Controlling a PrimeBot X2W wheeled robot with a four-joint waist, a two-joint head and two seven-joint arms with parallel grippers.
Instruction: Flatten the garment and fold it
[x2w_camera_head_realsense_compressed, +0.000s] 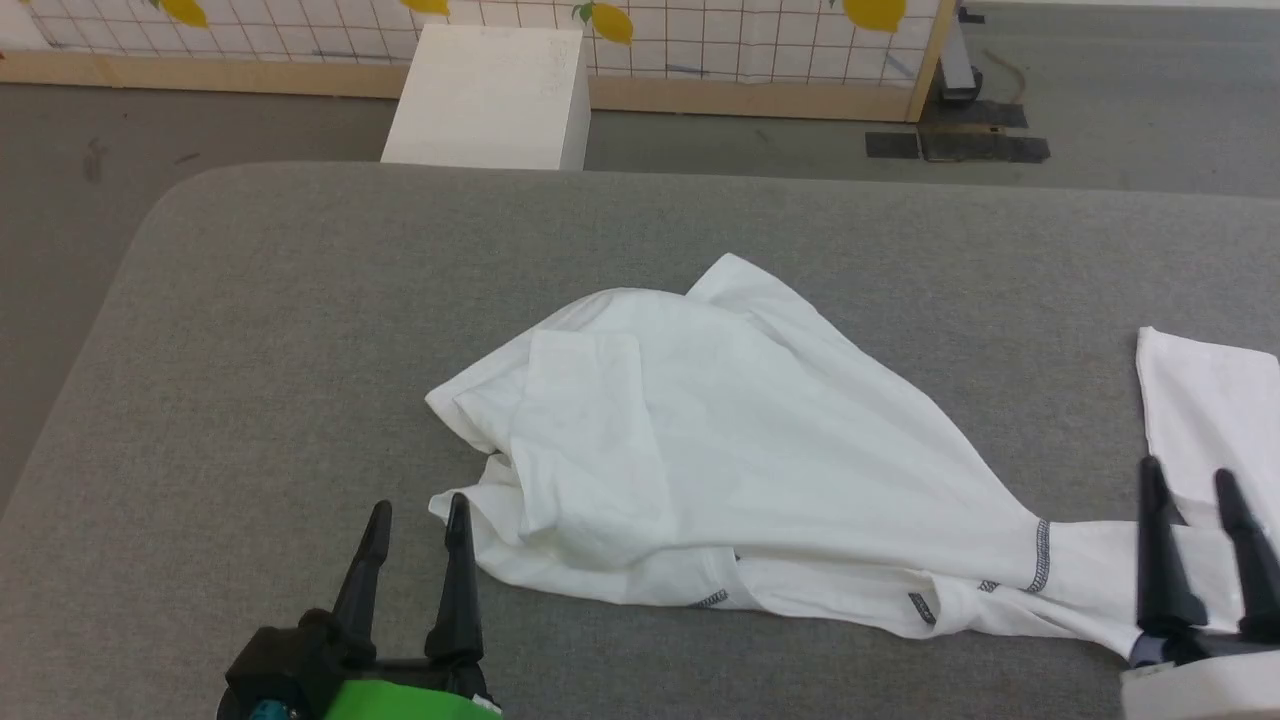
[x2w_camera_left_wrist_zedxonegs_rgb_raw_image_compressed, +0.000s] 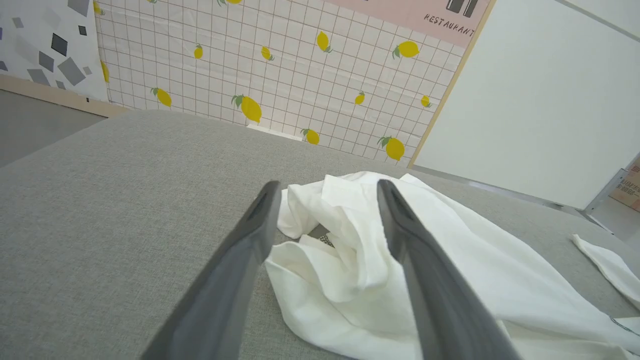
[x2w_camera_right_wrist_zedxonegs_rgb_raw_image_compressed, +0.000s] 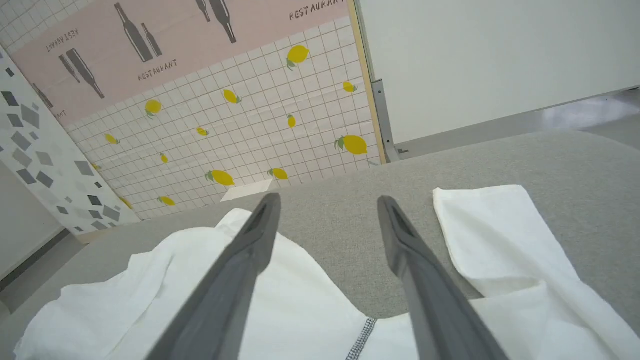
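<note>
Plainly, the garment (x2w_camera_head_realsense_compressed: 720, 450) lies crumpled in the middle of the grey table (x2w_camera_head_realsense_compressed: 250, 350), bunched toward 9 o'clock and trailing toward 4 o'clock, so flattening seems the step in hand, with no fold begun. The next move likely calls for the left gripper (x2w_camera_head_realsense_compressed: 418, 508), at the heap's 7 o'clock, and the right gripper (x2w_camera_head_realsense_compressed: 1188, 472), over the tail at 4 o'clock, both with jaws spread and empty, to pinch opposite edges and draw them apart. Counted: one garment, two grippers, one grey table, one white box (x2w_camera_head_realsense_compressed: 490, 95) at 11 o'clock beyond the far edge.
</note>
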